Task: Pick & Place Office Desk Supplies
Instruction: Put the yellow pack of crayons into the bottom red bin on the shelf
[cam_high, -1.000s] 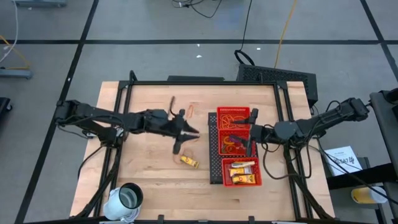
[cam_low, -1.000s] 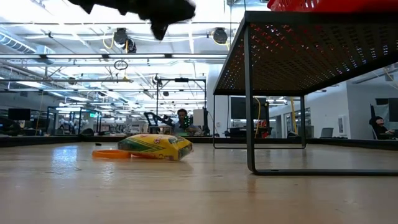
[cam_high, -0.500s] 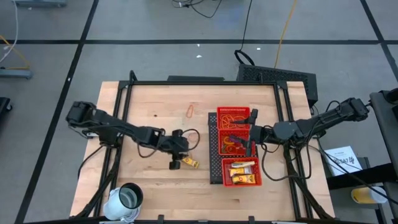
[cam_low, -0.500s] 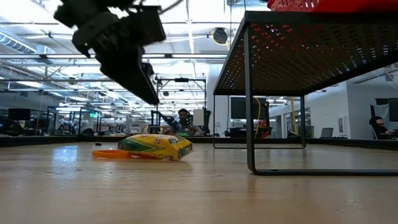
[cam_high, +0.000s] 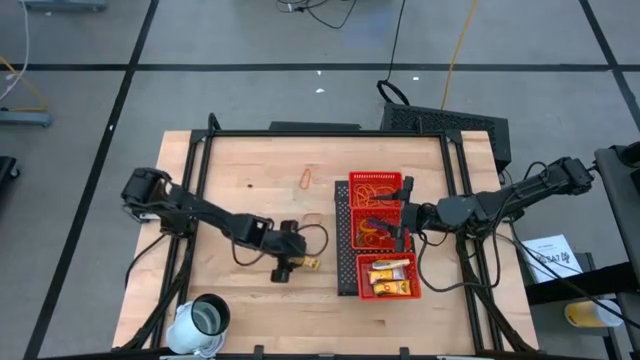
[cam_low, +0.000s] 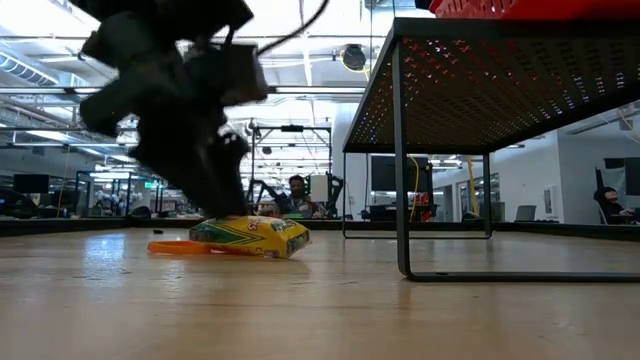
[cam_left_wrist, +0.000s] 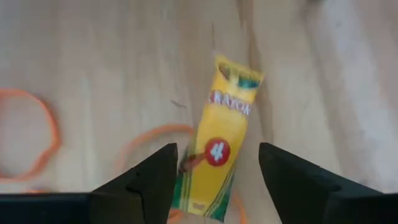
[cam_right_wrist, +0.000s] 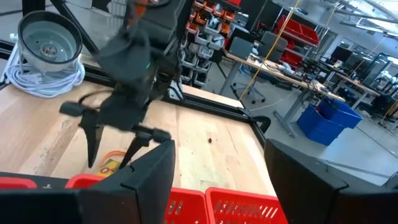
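Observation:
A yellow-orange packet (cam_left_wrist: 222, 134) lies flat on the wooden table (cam_high: 240, 170), left of the red mesh tray (cam_high: 347, 280). My left gripper (cam_high: 288, 268) is low over it, slanting down, open; one finger stands on each side of the packet's near end (cam_left_wrist: 205, 199) without visibly touching it. Orange rubber-band loops (cam_left_wrist: 37, 140) lie on the table around the packet, one partly under it (cam_low: 175, 246). My right gripper (cam_high: 404, 226) waits open above the tray, which holds more rubber bands (cam_high: 375, 185) and packets (cam_high: 388, 278).
A white cup (cam_high: 205, 318) stands at the near left corner. Another rubber band (cam_high: 305, 180) lies on the table toward the far edge. The tray stands on legs (cam_low: 400, 170), raised off the table, to the right of the packet.
My left gripper has come down from well above the table toward the packet and the near edge, tipping from nearly level to a steep downward slant. The packet and rubber bands have stayed where they were.

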